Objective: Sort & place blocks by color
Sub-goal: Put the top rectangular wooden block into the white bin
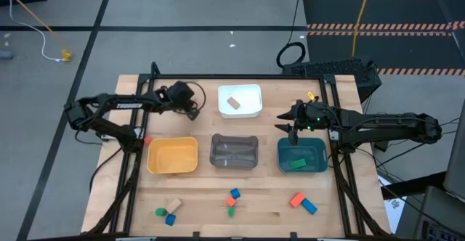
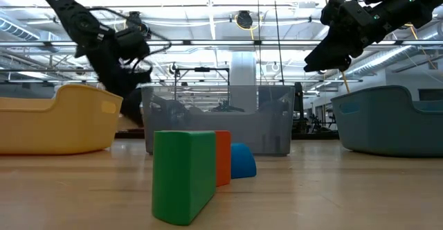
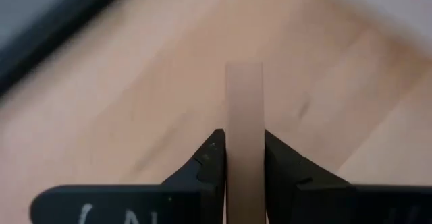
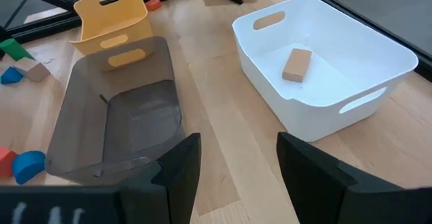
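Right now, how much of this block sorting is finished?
Barely started. One tan block lies in the white tray and one green block in the teal tray. The left tool is shut on another tan block. The loose blocks along the table's front edge remain unsorted.

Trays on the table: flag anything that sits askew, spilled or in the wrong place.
Nothing stands out. The white tray holds one tan block, the teal tray one green block, and the yellow tray and grey tray sit upright and empty. The left gripper is shut on a tan block.
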